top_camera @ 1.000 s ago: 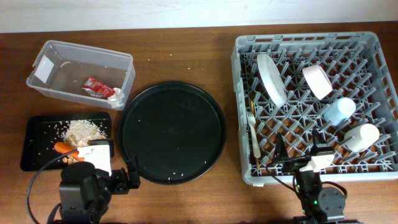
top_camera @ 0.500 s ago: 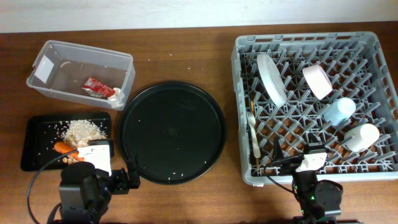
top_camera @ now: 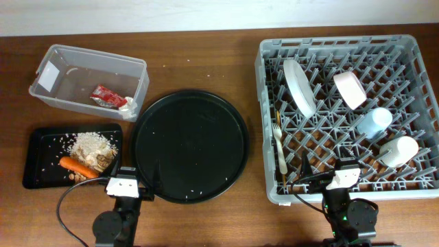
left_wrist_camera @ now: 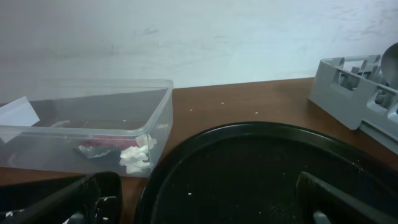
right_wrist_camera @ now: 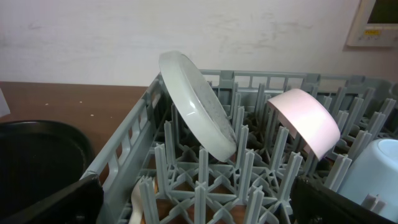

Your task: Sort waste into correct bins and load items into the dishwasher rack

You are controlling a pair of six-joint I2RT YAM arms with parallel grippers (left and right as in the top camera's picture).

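The grey dishwasher rack holds the white plate, white bowl, light-blue cup, white cup, white fork and chopsticks. The clear tub holds the red sauce packet and napkin. The shallow black tray holds rice scraps, the carrot and a brown piece. My left gripper is open and empty, raised above the round tray's front left. My right gripper is open and empty over the rack's front edge.
The large round black tray lies between the bins and the rack, with a few rice grains on it. In the left wrist view it fills the foreground, with the tub behind. The plate and bowl stand ahead of the right gripper.
My left arm has turned and come down slightly, uncovering the carrot. My right gripper came down slightly over the rack's front edge.
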